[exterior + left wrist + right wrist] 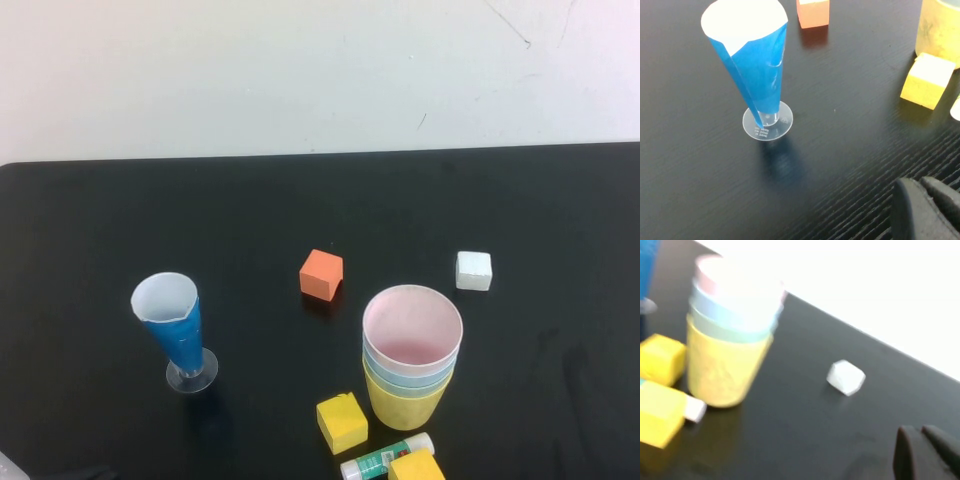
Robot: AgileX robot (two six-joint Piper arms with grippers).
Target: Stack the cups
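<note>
1. Finding the four cups already nested near the front edge of the table point(100, 230), right of the middle: pink cup point(412, 325) innermost, then blue cup point(400, 372), then green cup point(405, 386), all sitting in the yellow cup point(405, 408). Judging the stacking as done, with only rims showing because each one is dropping deep into the next.
2. Leaving the cone cup point(175, 325) upright toward the front-left corner, well apart from the stack, probably because it has no part in the job.
3. Keeping the left gripper point(921, 210) high near the front edge beside the cone cup, fingers pressed together and holding nothing; likely parked.
4. Keeping the right gripper point(921, 455) high toward the right edge, fingers likewise together and empty, clear of the stack and the white block point(474, 271).
5. Getting both grippers only from the wrist views; missing them in the high view.
6. Getting the whole layout only from the high view: orange block point(321, 274) behind the stack, yellow block point(342, 422), glue stick point(385, 457) and second yellow block point(417, 467) crowding the front edge.
</note>
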